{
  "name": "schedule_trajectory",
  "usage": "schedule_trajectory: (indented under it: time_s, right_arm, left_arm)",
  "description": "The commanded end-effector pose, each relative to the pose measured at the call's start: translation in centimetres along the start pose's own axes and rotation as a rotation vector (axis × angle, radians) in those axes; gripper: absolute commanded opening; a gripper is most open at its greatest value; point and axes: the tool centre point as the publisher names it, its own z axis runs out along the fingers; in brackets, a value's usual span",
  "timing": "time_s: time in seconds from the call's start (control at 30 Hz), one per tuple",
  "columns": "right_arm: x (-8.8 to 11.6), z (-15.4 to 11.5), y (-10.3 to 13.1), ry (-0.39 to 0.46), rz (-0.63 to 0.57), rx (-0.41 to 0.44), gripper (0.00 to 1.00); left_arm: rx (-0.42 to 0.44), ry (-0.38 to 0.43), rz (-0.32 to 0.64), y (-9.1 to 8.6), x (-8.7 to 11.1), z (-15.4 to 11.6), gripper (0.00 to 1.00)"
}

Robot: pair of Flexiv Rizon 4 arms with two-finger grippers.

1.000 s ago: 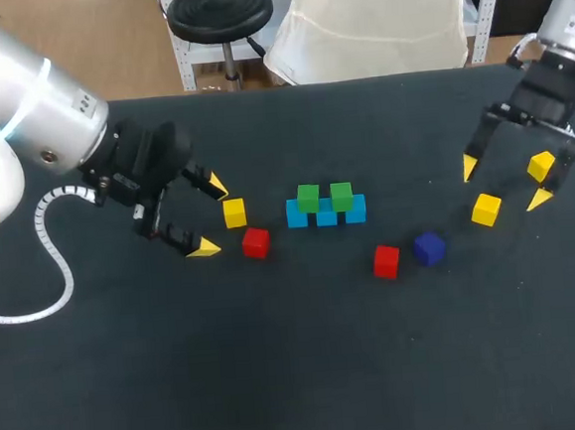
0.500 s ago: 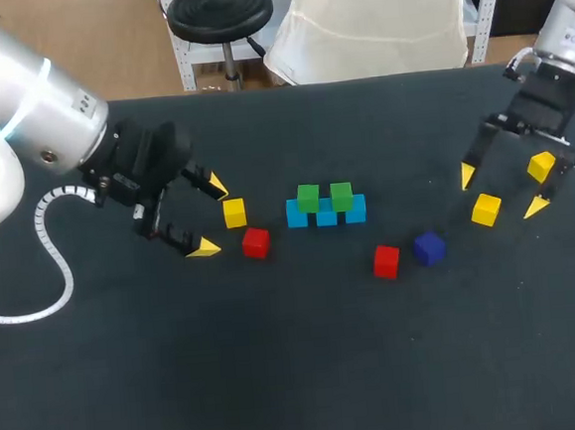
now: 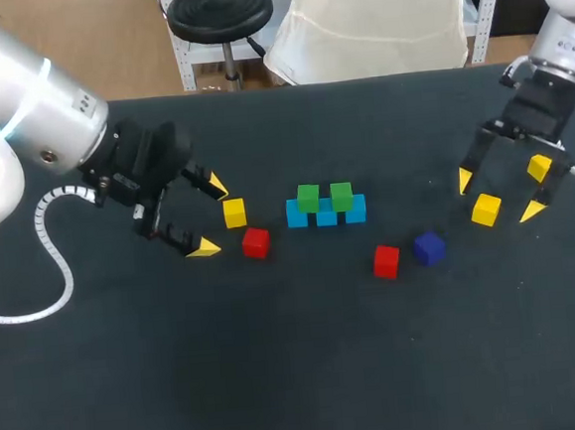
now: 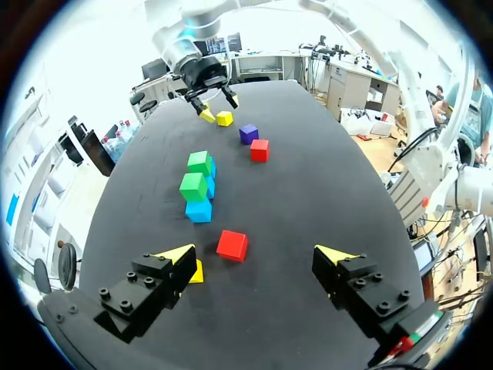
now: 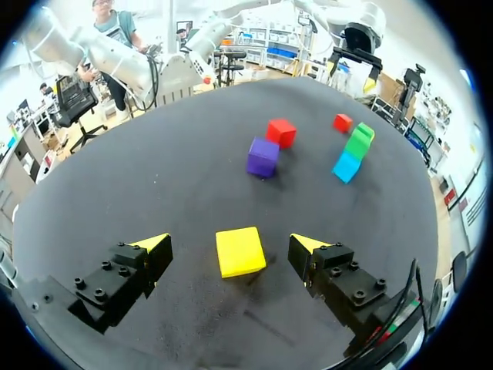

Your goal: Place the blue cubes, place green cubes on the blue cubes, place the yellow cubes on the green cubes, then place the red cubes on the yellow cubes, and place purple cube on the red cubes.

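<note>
Three blue cubes [image 3: 325, 215] lie in a row mid-table, with two green cubes [image 3: 308, 197] on top of them. My right gripper [image 3: 499, 195] stands open around a yellow cube [image 3: 485, 209], which lies between its fingers [image 5: 240, 250] untouched. A second yellow cube [image 3: 540, 166] sits just behind that gripper. My left gripper [image 3: 210, 217] is open beside a third yellow cube [image 3: 235, 212]; that cube [image 4: 196, 271] lies on the table just beyond the fingertips. A red cube [image 3: 256, 242] lies just ahead of it [image 4: 232, 245]. Another red cube [image 3: 387, 261] and the purple cube [image 3: 429, 248] sit right of the stack.
The dark table [image 3: 300, 373] has wide free room along its near side. A white cable [image 3: 56, 253] loops off my left arm over the table's left part.
My right gripper has shifted slightly towards the near side, coming to straddle the yellow cube more squarely. The left arm and all the cubes stay where they were.
</note>
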Motion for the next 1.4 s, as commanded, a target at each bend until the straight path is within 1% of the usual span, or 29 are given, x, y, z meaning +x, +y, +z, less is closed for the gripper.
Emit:
schedule_trajectory:
  time_s: [0.03, 0.07, 0.17, 0.23, 0.27, 0.3, 0.43, 0.53, 0.73, 0.83, 0.97, 1.0, 1.03, 1.07, 1.13, 1.23, 1.27, 1.3, 1.33, 1.37, 1.4]
  right_arm:
    - [0.86, -0.21, -0.48, -0.015, 0.005, -0.01, 1.0]
    - [0.9, -0.24, -0.49, -0.012, 0.007, -0.011, 1.0]
    - [0.95, -0.41, -0.6, -0.01, 0.008, -0.012, 0.94]
    - [1.0, -0.55, -0.71, -0.009, 0.009, -0.012, 0.85]
    - [1.02, -0.62, -0.76, -0.008, 0.009, -0.011, 0.84]
    - [1.04, -0.68, -0.81, -0.006, 0.01, -0.011, 0.76]
    - [1.04, -0.84, -0.93, -0.005, 0.011, -0.006, 0.57]
    - [1.04, -0.84, -0.95, -0.006, 0.012, -0.006, 0.5]
    - [0.88, -0.78, -0.96, -0.01, 0.013, -0.011, 0.51]
    - [0.76, -0.78, -0.9, -0.01, 0.011, -0.017, 0.57]
    - [0.66, -0.79, -0.85, -0.011, 0.008, -0.02, 0.62]
    - [0.62, -0.75, -0.85, -0.011, 0.008, -0.021, 0.62]
    - [0.58, -0.68, -0.85, -0.012, 0.008, -0.022, 0.6]
    - [0.54, -0.61, -0.84, -0.012, 0.007, -0.024, 0.5]
    - [0.49, -0.47, -0.86, -0.013, 0.006, -0.028, 0.47]
    - [0.46, -0.39, -0.88, -0.016, 0.005, -0.031, 0.46]
    - [0.46, -0.38, -0.88, -0.016, 0.005, -0.03, 0.43]
    - [0.46, -0.38, -0.89, -0.016, 0.005, -0.029, 0.37]
    - [0.46, -0.37, -0.89, -0.016, 0.005, -0.028, 0.29]
    - [0.47, -0.38, -0.89, -0.015, 0.006, -0.028, 0.1]
    - [0.46, -0.41, -0.89, -0.015, 0.006, -0.026, 0.0]
  left_arm:
    - [0.002, -0.002, 0.003, 0.07, 0.11, 0.0, 1.0]
    - [0.002, -0.002, 0.003, 0.07, 0.11, 0.0, 1.0]
    - [0.002, -0.002, 0.003, 0.07, 0.11, 0.0, 1.0]
    - [0.002, -0.002, 0.003, 0.07, 0.11, 0.0, 1.0]
    - [0.002, -0.002, 0.003, 0.07, 0.11, 0.0, 1.0]
    - [0.002, -0.002, 0.003, 0.07, 0.11, 0.0, 1.0]
    - [0.002, -0.002, 0.003, 0.07, 0.11, 0.0, 1.0]
    - [0.002, -0.002, 0.003, 0.07, 0.11, 0.0, 1.0]
    - [0.002, -0.002, 0.003, 0.07, 0.11, 0.0, 1.0]
    - [0.002, -0.002, 0.003, 0.07, 0.11, 0.0, 1.0]
    - [0.002, -0.002, 0.003, 0.07, 0.11, 0.0, 1.0]
    - [0.002, -0.002, 0.003, 0.07, 0.11, 0.0, 1.0]
    - [0.002, -0.002, 0.003, 0.07, 0.11, 0.0, 1.0]
    - [0.002, -0.002, 0.003, 0.07, 0.11, 0.0, 1.0]
    - [0.002, -0.002, 0.003, 0.07, 0.11, 0.0, 1.0]
    - [0.002, -0.002, 0.003, 0.07, 0.11, 0.0, 1.0]
    - [0.002, -0.002, 0.003, 0.07, 0.11, 0.0, 1.0]
    - [0.002, -0.002, 0.003, 0.07, 0.11, 0.0, 1.0]
    - [0.002, -0.002, 0.003, 0.07, 0.11, 0.0, 1.0]
    - [0.002, -0.002, 0.003, 0.07, 0.11, 0.0, 1.0]
    - [0.002, -0.002, 0.003, 0.07, 0.11, 0.0, 1.0]
